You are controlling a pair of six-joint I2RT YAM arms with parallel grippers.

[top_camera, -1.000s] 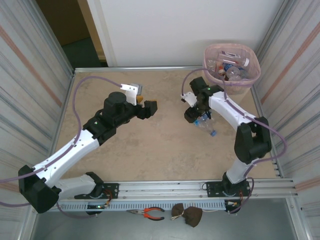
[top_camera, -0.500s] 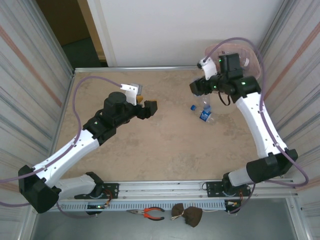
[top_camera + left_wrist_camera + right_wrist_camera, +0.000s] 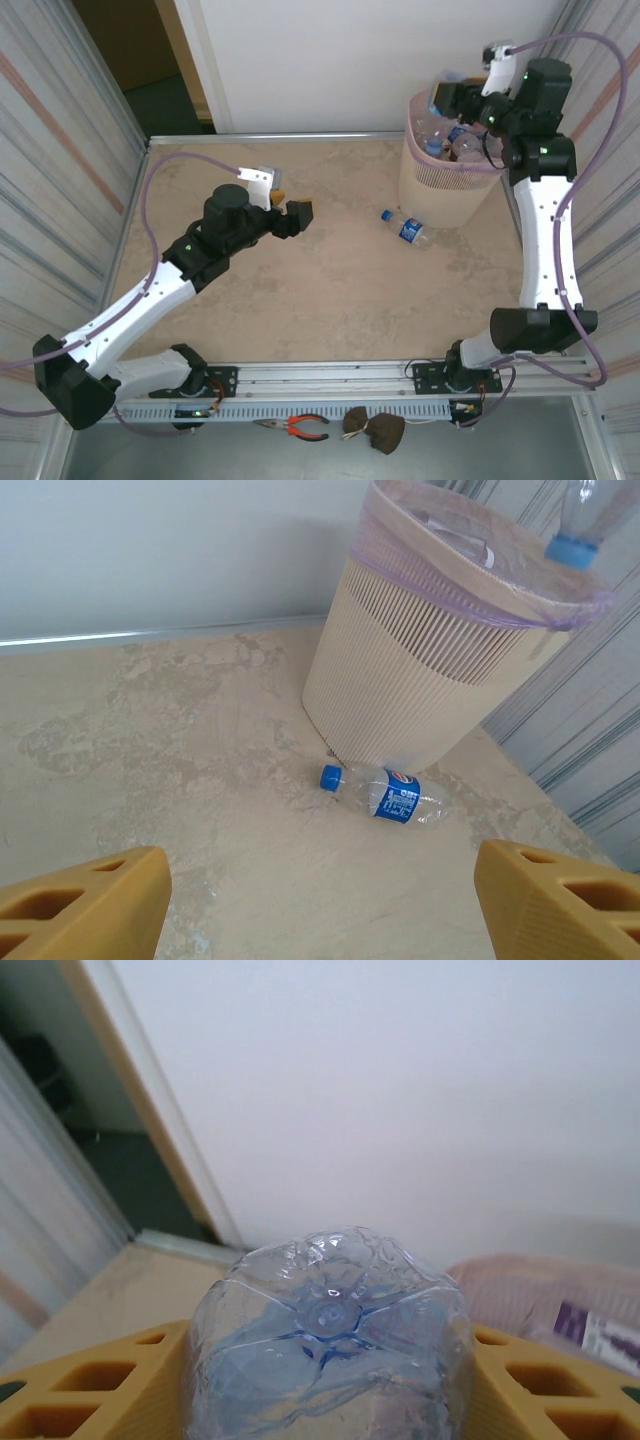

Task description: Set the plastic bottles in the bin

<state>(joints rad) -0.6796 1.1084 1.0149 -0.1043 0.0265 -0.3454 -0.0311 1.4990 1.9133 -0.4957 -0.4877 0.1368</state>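
The right tool point(image 3: 452, 97) pinched one clear bottle point(image 3: 325, 1355), held roughly level over the open top of the bin point(image 3: 420, 670), near its rim; a release there would likely drop it in. The left tool point(image 3: 320, 900) stood spread and empty above the tabletop point(image 3: 150, 740). One loose bottle point(image 3: 385, 793) lay on its side at the bin's foot, cap toward the left arm, judged the nearer. Several bottles lay inside the one bin; the number could not be counted.

bottle point(image 3: 405, 228) beside bin point(image 3: 440, 195), right tool point(image 3: 443, 96) above
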